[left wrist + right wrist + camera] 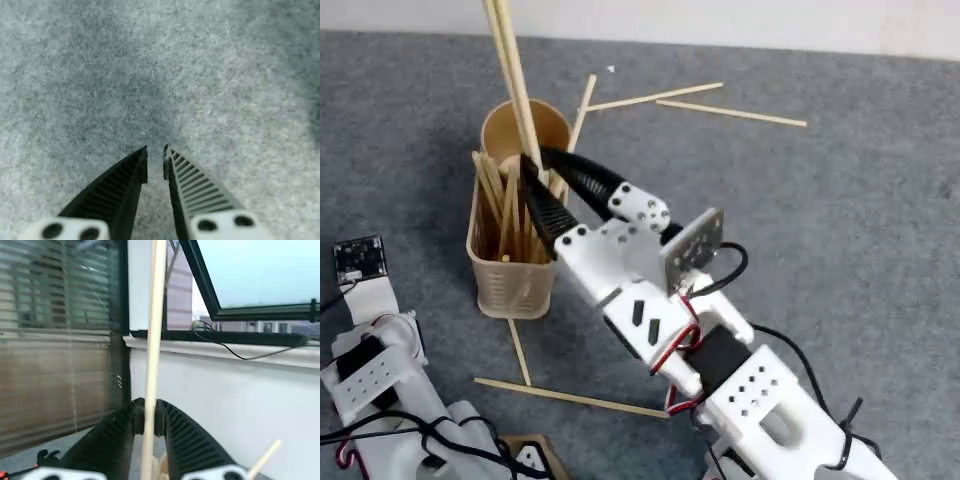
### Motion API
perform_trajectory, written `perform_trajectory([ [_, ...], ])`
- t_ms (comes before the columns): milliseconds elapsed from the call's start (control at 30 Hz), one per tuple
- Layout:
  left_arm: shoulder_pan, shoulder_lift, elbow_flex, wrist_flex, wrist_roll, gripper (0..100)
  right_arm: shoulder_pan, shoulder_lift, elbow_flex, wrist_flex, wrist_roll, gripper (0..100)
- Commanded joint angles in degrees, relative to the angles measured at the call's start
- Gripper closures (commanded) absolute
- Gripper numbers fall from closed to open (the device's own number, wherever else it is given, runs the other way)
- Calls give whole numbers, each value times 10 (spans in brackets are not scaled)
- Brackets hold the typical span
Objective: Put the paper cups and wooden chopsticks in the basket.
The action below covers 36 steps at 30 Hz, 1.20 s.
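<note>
Over the beige basket (510, 275) with the right gripper (534, 160), clamped tight on a wooden chopstick (512, 70) and holding it nearly upright, lower end down at the basket's far end. Same grip from the right wrist: black fingers (180, 435) pinched on the pale stick, nothing slack. At that far end, a paper cup (525, 125), standing upright, inside the basket or just behind it, hard to call. Nearer in the basket, a bundle of chopsticks (505, 215). Out on the grey carpet (840, 220), not yet collected: far pair of chopsticks (655, 98) to the right of the cup, a slanted stick (582, 108) by the cup's right edge, a long chopstick (570, 398) lying near the arms, a short stick (520, 352) at the basket's near end. Down at near left, the left gripper (155, 162): all but closed, only a thin slit between the tips, gripping nothing, above bare carpet.
</note>
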Motion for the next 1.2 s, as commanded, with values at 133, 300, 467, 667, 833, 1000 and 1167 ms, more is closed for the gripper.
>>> perform_trajectory([
  [133,9,-9,-1,-9,-2,902,-7,-1,11,-19,-107,993],
  [300,9,-9,-1,-8,-2,902,-7,-1,44,-19,-123,987],
  [467,9,-9,-1,-8,-2,902,-7,-2,73,-19,-124,852],
  [667,9,-9,-1,-8,-2,902,-2,-3,23,41,-121,835],
  [833,10,-9,-7,-9,-2,902,62,-9,-90,185,-112,836],
  [1000,4,-9,-79,19,-2,902,199,-3,-327,578,12,836],
  [1167,20,-9,-303,229,3,902,291,-3,-455,838,109,836],
])
